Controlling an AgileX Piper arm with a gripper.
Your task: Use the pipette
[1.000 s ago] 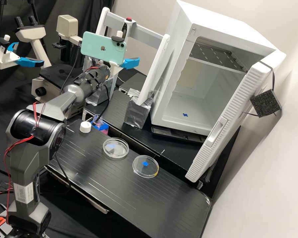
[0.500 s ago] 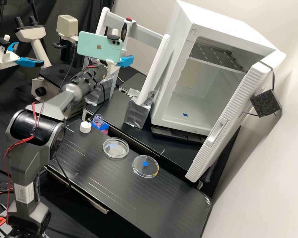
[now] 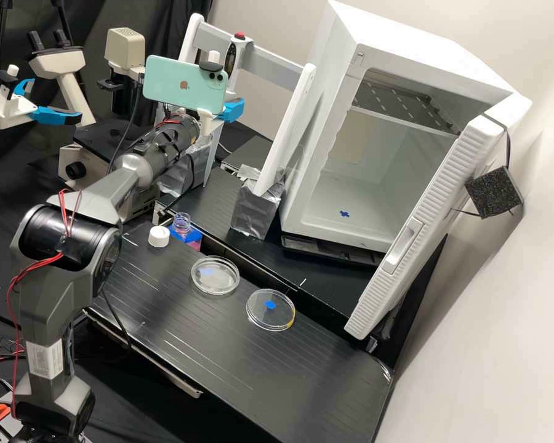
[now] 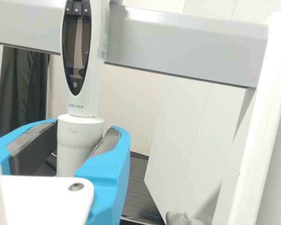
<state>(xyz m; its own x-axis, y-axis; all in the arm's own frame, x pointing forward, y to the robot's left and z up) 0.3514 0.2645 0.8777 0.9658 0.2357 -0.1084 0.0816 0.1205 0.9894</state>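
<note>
The pipette (image 4: 77, 56) is a slender, white instrument with a smooth, glossy casing. Its face bears a long oval panel, dark and reflective, narrowing toward its lower end, with a row of three small dark keys at the top; fine print lies beneath the panel. Below this the casing tapers to a narrow neck and meets a wider white collar (image 4: 79, 126), from which a plain, matt white barrel descends, tapering slightly. In the high view a red button (image 3: 240, 35) crowns the instrument. The pipette stands lengthwise in front of the grey crossbar (image 4: 187, 42) of a rack with white uprights (image 3: 283, 129). The hand (image 3: 231, 111) is at the pipette, beneath a mint-green phone (image 3: 184, 85) mounted on the arm. Its blue fingers (image 4: 105, 164) are parted by roughly the width of the barrel, one to each side of it below the top of the collar; whether their dark pads press on the barrel cannot be determined. On the black desk (image 3: 228, 344) lie two clear, round dishes (image 3: 215, 289) and a white cap (image 3: 159, 236), the latter near an uncapped bottle (image 3: 181, 223) in a blue holder (image 3: 194, 235).
</note>
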